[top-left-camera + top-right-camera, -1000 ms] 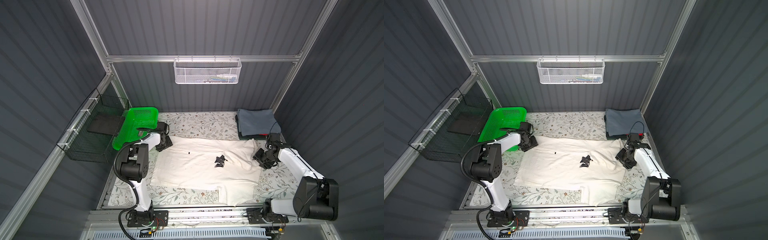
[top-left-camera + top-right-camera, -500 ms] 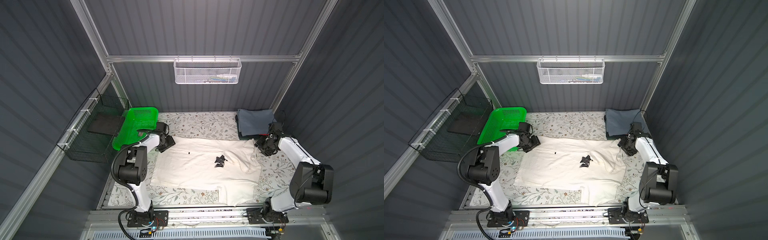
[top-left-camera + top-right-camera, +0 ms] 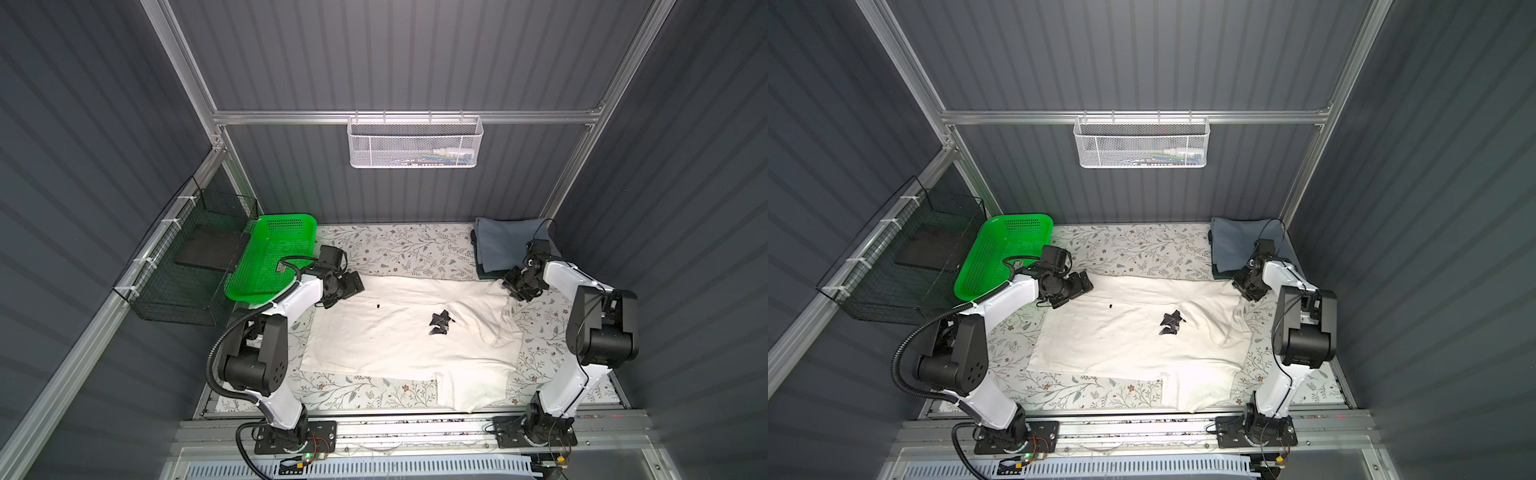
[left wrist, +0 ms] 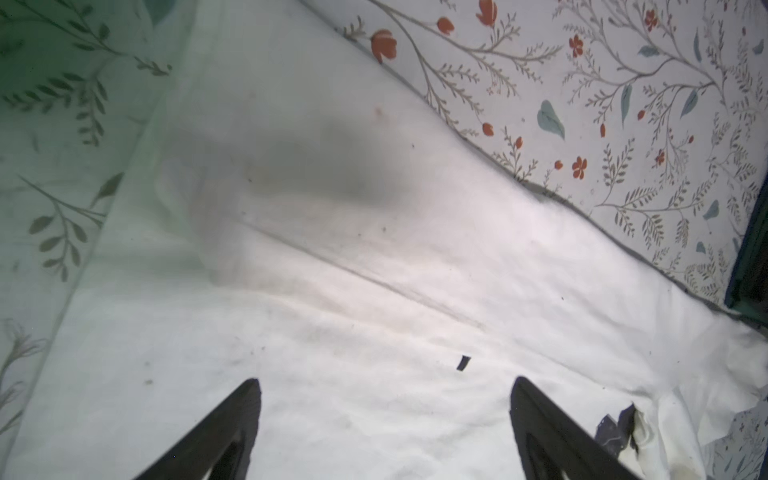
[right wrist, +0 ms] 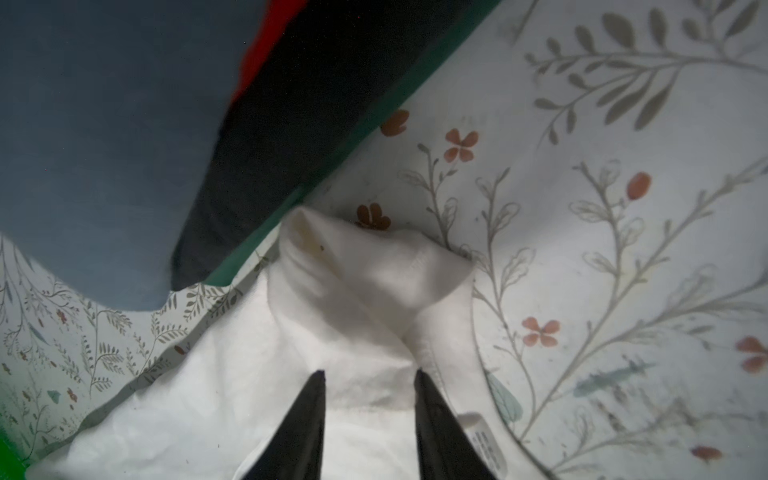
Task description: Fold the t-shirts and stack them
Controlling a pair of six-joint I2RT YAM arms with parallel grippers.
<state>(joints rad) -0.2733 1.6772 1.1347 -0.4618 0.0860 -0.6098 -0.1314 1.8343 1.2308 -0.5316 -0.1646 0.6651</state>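
Observation:
A cream-white t-shirt lies spread on the floral table covering, its black print crumpled near the middle and its right part folded over. My left gripper hovers wide open over the shirt's far-left corner, with nothing between its fingers. At the shirt's far-right corner is my right gripper, its jaws a narrow gap apart over a bunched ridge of white fabric. Right beside it stands a folded stack: slate grey-blue tee on top, dark tee and red tee beneath.
A green plastic basket leans at the far left, next to a black wire basket on the left wall. A white mesh basket hangs on the back wall. The shirt's label lies by the right finger.
My right gripper has moved from the shirt's right edge back to its far-right corner by the stack, and its jaws have narrowed. My left gripper has opened wider at the far-left corner.

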